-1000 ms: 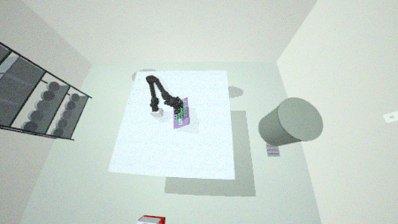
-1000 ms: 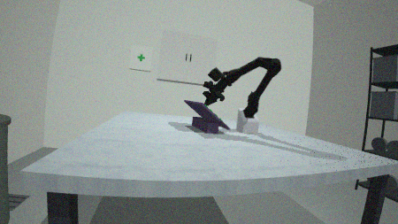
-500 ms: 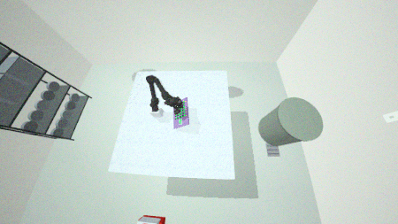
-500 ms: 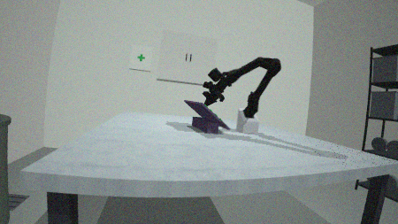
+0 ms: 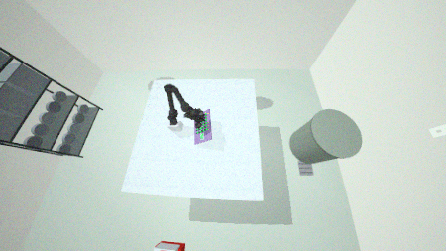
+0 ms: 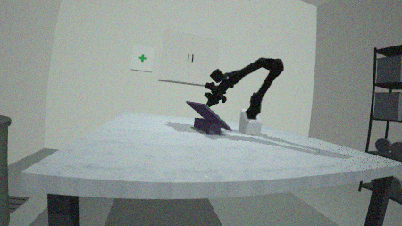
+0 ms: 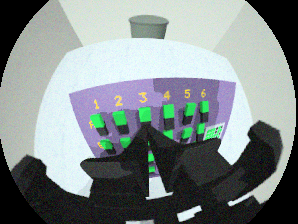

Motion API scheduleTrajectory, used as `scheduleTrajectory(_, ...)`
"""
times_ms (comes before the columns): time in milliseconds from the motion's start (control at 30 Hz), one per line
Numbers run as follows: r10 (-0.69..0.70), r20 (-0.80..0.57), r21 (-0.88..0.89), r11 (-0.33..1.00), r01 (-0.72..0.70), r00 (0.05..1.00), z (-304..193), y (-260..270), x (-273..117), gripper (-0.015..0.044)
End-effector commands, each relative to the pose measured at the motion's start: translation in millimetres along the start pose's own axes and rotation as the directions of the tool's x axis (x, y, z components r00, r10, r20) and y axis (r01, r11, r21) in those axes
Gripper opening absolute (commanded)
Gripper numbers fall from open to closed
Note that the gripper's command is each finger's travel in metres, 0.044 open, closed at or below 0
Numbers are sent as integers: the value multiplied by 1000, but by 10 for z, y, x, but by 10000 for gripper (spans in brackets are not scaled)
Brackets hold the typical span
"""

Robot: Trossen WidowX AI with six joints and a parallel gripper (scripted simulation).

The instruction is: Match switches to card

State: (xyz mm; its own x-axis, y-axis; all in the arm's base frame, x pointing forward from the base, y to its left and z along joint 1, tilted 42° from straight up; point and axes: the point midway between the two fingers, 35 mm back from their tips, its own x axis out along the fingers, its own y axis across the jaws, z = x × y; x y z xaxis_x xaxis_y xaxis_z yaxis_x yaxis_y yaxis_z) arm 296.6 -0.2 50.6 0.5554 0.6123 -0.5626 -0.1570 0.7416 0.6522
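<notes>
The tilted purple panel [image 5: 197, 141] [image 6: 196, 105] [image 7: 80, 102] carries a grid of green and dark grey rocker switches. My gripper [image 5: 199, 126] [image 6: 208, 104] [image 7: 146, 127] is shut and empty. Its fingertips are low at the panel, over the nearer part of the far-row switch [image 7: 144, 114] under number 3; contact is not clear. That switch shows its green half; its dark half is hidden. The other far-row switches show both halves. My fingers hide much of the nearer rows. The small card [image 7: 214, 132] is at the panel's right, too small to read and partly hidden.
The panel stands on a white table [image 5: 223, 170] [image 6: 134, 153] [image 7: 50, 105]. A grey-green bin [image 5: 337, 132] [image 7: 148, 29] is beyond the table. A shelf rack [image 5: 51, 81] [image 6: 372, 95] and a red-edged box [image 5: 169, 246] are off the table.
</notes>
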Motion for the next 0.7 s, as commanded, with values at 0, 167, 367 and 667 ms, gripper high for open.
scheduleTrajectory(0,-3,0,5,1000,3,1000,-3,-5,7,0)
scheduleTrajectory(167,-4,-5,0,1000,4,1000,6,-16,-59,0)
scheduleTrajectory(367,-6,-29,6,1000,6,1000,20,-15,-619,0)
scheduleTrajectory(667,-13,-33,5,1000,14,999,-50,-291,-642,0)
